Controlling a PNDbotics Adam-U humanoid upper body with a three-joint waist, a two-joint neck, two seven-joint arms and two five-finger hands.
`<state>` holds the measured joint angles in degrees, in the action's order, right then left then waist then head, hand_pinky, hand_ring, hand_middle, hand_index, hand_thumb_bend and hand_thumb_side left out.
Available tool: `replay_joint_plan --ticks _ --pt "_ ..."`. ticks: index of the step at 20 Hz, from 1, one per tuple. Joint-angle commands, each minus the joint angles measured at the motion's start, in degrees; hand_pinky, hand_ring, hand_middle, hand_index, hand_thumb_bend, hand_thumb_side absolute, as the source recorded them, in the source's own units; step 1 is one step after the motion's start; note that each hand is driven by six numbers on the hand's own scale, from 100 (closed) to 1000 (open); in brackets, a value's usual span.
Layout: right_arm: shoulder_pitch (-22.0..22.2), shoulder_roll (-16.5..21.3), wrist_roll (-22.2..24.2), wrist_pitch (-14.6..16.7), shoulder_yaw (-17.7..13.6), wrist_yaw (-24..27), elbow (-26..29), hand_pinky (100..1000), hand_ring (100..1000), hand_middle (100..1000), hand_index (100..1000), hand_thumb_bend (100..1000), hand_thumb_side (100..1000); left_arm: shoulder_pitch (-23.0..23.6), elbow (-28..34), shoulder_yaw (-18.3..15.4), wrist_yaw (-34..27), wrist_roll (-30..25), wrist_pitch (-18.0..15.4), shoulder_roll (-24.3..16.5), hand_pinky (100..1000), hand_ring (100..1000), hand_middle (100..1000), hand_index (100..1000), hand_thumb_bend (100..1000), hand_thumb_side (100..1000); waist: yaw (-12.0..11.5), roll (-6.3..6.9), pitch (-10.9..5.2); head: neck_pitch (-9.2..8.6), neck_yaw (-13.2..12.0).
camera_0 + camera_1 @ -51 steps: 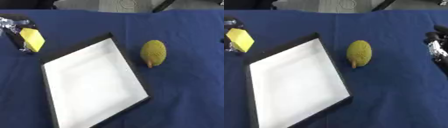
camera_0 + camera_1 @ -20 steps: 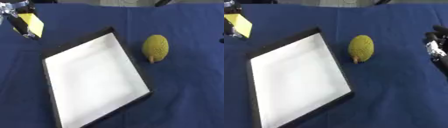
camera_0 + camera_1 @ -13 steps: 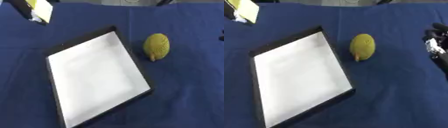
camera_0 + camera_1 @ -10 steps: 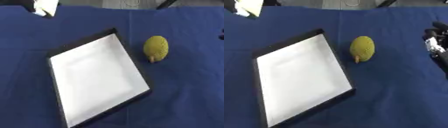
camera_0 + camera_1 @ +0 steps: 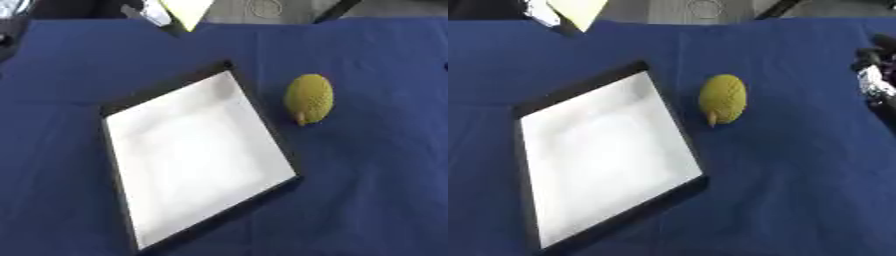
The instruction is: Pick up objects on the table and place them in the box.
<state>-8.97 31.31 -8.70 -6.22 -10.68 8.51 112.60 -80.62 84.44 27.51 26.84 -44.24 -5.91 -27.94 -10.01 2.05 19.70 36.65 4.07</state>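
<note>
While the left hand [image 5: 149, 12] is carrying a pale yellow block [image 5: 186, 10] at upper left, finger state unclear, the black-rimmed white box [image 5: 194, 157] is lying below it toward frame centre.

We see bare blue cloth [image 5: 367, 175] right of the box [image 5: 131, 210]; only a bumpy yellow-green fruit [image 5: 309, 98] sits there.
</note>
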Motion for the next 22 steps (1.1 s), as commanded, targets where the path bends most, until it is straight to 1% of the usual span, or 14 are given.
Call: replay_joint_plan --ticks 1,5,8,12,17,22 --pt "0.1 1.9 -0.7 0.1 -1.1 0.5 0.5 1000 782 759 898 100 523 -0.9 4.2 3.4 -0.8 -1.4 1.9 0.0 641 499 422 420 681 100 0.0 0.52 -2.35 0.37 -0.4" --pt "0.3 1.7 -1.1 0.2 -1.4 0.5 0.4 1000 781 759 898 100 524 0.4 4.5 6.9 -0.6 -2.9 4.2 1.0 641 504 428 425 674 100 -0.1 0.47 -2.38 0.55 -0.5" --pt "0.4 1.6 -1.1 0.1 -1.4 0.5 0.4 1000 781 759 898 100 524 1.9 2.9 9.2 0.3 -3.9 4.4 1.1 642 508 434 429 671 100 0.0 0.46 -2.30 0.62 -0.6" --pt "0.6 1.3 -1.1 0.1 -1.4 0.2 0.4 1000 781 759 898 100 525 4.4 0.7 10.8 2.5 -3.7 3.5 1.0 646 514 439 434 680 100 0.1 0.41 -2.07 0.70 -0.6" --pt "0.4 0.7 -1.0 0.0 -1.2 0.0 0.4 1000 781 759 899 100 526 7.6 -2.8 10.7 7.2 -0.5 1.4 2.5 644 517 442 438 685 100 0.3 0.08 -1.77 0.63 -0.8" --pt "0.1 0.4 -0.8 -0.1 -1.1 0.0 0.4 1000 781 759 899 100 527 9.3 -6.4 11.3 10.8 1.7 -1.1 4.1 649 524 453 451 693 100 0.5 -0.04 -1.51 0.60 -1.0"
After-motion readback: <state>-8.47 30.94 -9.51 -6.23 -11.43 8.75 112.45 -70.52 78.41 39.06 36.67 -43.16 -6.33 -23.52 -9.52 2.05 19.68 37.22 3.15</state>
